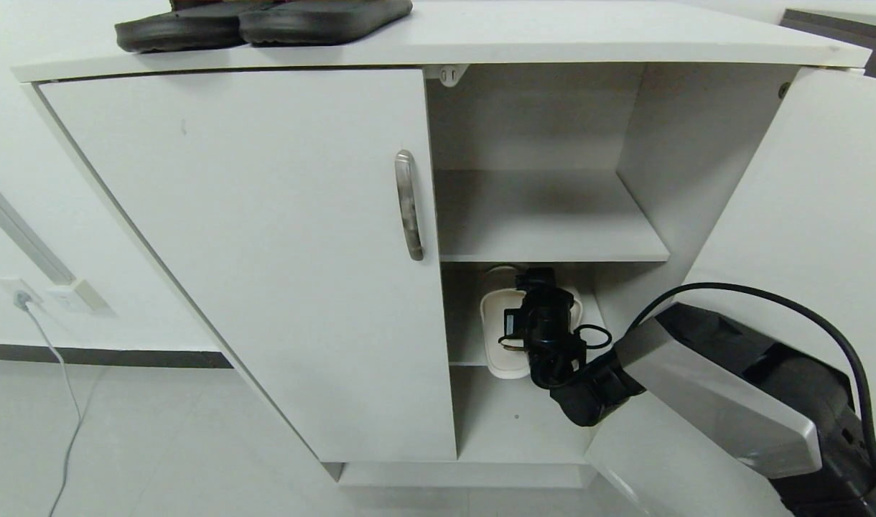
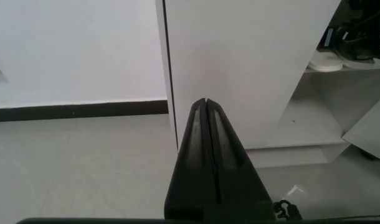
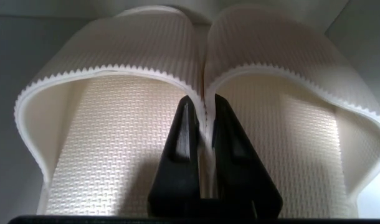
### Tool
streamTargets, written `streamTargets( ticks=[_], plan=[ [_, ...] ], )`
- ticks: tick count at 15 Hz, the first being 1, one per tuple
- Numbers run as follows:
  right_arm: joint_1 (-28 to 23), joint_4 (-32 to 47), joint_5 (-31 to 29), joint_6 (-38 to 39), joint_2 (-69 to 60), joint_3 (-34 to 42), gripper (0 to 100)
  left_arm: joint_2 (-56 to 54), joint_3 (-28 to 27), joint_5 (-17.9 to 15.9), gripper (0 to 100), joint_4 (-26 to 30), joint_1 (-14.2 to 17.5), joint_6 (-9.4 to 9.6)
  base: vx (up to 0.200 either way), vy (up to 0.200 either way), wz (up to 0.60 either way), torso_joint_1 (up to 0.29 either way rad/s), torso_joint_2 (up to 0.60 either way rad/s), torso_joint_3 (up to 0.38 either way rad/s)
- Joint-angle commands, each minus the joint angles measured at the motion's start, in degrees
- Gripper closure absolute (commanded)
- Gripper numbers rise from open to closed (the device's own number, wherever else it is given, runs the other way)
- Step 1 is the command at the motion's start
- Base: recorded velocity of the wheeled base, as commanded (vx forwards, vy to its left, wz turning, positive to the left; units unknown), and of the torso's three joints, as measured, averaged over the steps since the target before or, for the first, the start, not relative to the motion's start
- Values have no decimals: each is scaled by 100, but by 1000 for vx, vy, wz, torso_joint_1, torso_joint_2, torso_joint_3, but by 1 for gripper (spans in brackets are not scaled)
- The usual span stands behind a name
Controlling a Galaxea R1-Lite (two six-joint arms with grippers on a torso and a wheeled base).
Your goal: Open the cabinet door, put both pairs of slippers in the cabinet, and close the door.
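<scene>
Right wrist view: fingers [image 3: 180, 149] clamp the white slippers [image 3: 115, 162], lengthwise front-to-back, toes pointing into the cabinet [image 1: 689, 143].

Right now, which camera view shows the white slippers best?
The right wrist view: white slippers close up, inner edges in the right claw. Head view: small, partly behind that claw. Left wrist view: a far sliver.

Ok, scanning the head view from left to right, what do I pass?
Wall socket → black slippers → door handle → white slippers → open door.
</scene>
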Motion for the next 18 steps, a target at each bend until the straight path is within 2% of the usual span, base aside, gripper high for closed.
streamTargets(
  ticks=[1, 5, 6, 9, 12, 18],
  plan=[
    [16, -11, -1, 2, 66, -28, 100, 7, 0, 0, 100, -1, 0, -1, 0, 0, 0, 0, 0, 0],
    [16, -11, -10, 11, 66, -28, 100, 7, 0, 0, 100, -1, 0, -1, 0, 0, 0, 0, 0, 0],
    [7, -11, -10, 11, 66, -19, 0, 7, 0, 0, 100, -1, 0, -1, 0, 0, 0, 0, 0, 0],
    [16, -20, -19, 11, 13, 166, 0, 7, 0, 0, 100, -1, 0, -1, 0, 0, 0, 0, 0, 0],
    [121, -169, -19, 54, -453, 887, 0, 7, 0, 0, 100, -1, 0, -1, 0, 0, 0, 0, 0, 0],
    [701, -1162, -168, 37, -1894, 3189, 0, 7, 0, -9, 100, -1, 0, -10, 0, 0, 0, 0, 0, 0]
  ],
)
